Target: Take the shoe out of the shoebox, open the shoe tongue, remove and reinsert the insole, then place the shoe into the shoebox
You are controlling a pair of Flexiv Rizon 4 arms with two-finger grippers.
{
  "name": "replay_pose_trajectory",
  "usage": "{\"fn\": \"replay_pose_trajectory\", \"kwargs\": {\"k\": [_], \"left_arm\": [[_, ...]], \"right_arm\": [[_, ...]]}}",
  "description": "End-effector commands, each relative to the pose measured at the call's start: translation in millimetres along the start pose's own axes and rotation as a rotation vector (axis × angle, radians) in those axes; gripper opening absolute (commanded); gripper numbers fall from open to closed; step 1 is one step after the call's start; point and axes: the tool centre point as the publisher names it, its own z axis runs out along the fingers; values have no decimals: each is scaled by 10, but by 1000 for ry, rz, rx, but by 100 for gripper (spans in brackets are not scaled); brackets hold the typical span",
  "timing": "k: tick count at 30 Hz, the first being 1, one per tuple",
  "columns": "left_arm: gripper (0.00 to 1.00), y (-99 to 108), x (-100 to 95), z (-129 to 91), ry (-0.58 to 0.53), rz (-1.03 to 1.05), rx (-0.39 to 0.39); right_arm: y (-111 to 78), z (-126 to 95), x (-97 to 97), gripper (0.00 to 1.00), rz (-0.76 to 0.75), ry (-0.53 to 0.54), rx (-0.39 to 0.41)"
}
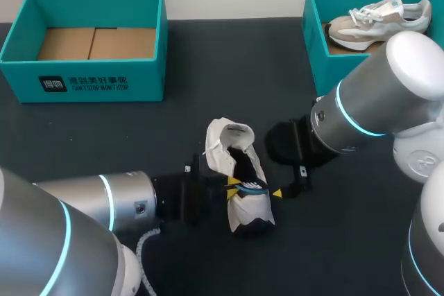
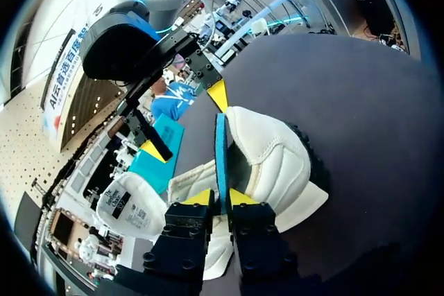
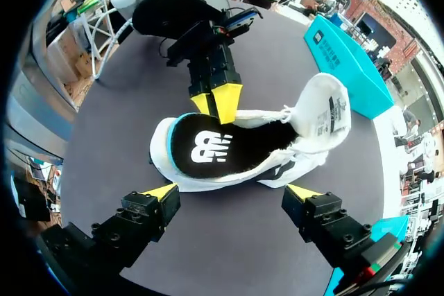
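Note:
A white shoe (image 1: 251, 207) lies on the dark table between my two grippers, its tongue (image 3: 325, 110) folded back. The black insole (image 3: 208, 147) with a teal edge shows in the shoe's opening. My left gripper (image 1: 234, 186) comes in from the left and is shut on the insole's edge (image 2: 220, 150), which stands as a thin teal strip between its yellow tips. On the shoe's other side my right gripper (image 3: 232, 190) is open wide, its fingers just short of the shoe and touching nothing. In the left wrist view the right gripper (image 2: 186, 123) hangs beyond the shoe.
An open teal shoebox (image 1: 28, 67) with a bare cardboard floor stands at the back left. A second teal box (image 1: 312, 32) at the back right holds another sneaker (image 1: 378, 19).

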Motion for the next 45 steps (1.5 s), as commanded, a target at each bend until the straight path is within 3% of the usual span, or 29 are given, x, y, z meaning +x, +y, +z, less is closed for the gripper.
{"fn": "replay_pose_trajectory", "kwargs": {"k": [1, 8, 10, 11, 17, 25, 31, 32, 33, 35, 37, 45], "left_arm": [[34, -71, -12, -30, -12, 5, 14], [30, -204, -21, -64, -13, 14, 57], [18, -221, 11, -53, -4, 17, 63], [0, -227, 25, -51, -3, 15, 67], [0, -169, 95, -31, 16, 19, 67], [0, 66, 69, -6, 14, 34, 36], [0, 80, 106, -27, 16, 24, 38], [8, 63, 105, -35, 15, 17, 43], [35, 39, 96, -49, 1, 10, 53], [73, 0, 70, -80, -23, 1, 67], [100, -43, 20, -135, -58, -28, 93], [100, -219, -209, -282, -141, -120, 178]], "right_arm": [[-4, 5, 14, 100, 0, -3, -1], [-4, 5, 14, 100, 0, -3, -1], [-4, 5, 14, 100, 0, -3, -1], [-4, 5, 14, 100, 0, -3, -1], [-4, 5, 14, 100, 0, -3, -1], [-4, 5, 14, 100, 0, -3, -1], [-4, 5, 14, 100, 0, -3, -1], [-4, 5, 14, 100, 0, -3, -1], [-4, 5, 14, 100, 0, -3, -1], [-4, 5, 14, 100, 0, -3, -1], [-4, 5, 14, 100, 0, -3, -1], [-4, 5, 14, 100, 0, -3, -1]]}}
